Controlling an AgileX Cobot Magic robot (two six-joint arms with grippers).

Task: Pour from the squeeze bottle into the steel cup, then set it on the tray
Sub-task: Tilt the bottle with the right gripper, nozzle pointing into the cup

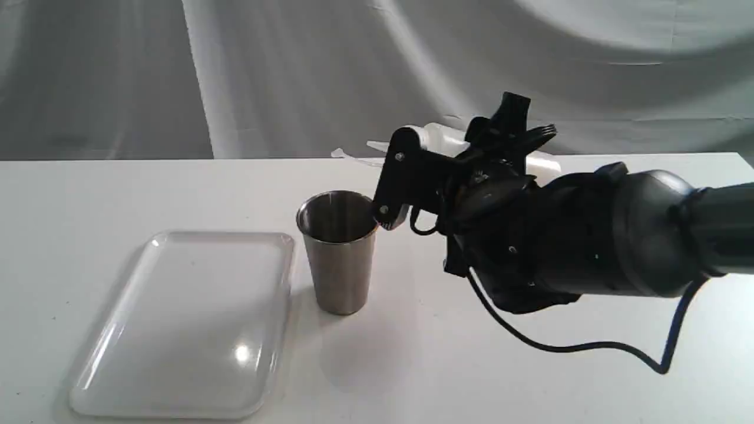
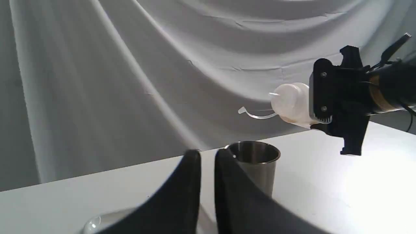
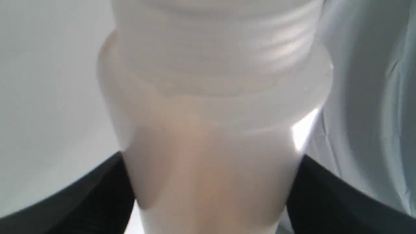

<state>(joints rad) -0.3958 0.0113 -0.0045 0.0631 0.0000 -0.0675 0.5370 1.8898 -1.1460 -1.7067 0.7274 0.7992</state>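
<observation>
My right gripper [image 1: 412, 171] is shut on the squeeze bottle [image 1: 439, 138], holding it tipped almost level above the table. The nozzle and thin cap strap [image 1: 353, 156] point left. The right wrist view shows the translucent bottle [image 3: 211, 146] with a faint warm tint between both dark fingers [image 3: 81, 201]. The steel cup [image 1: 340, 253] stands upright just below and in front of the gripper, and I see no stream. The white tray [image 1: 182, 330] lies left of the cup with nothing on it. In the left wrist view my left gripper [image 2: 208, 156] is shut on nothing, away from the cup [image 2: 256, 159].
A white table [image 1: 530, 383] carries everything, backed by a grey draped cloth [image 1: 294, 70]. The right arm's black cable [image 1: 589, 346] hangs down to the table at the right. The left arm does not show in the exterior view.
</observation>
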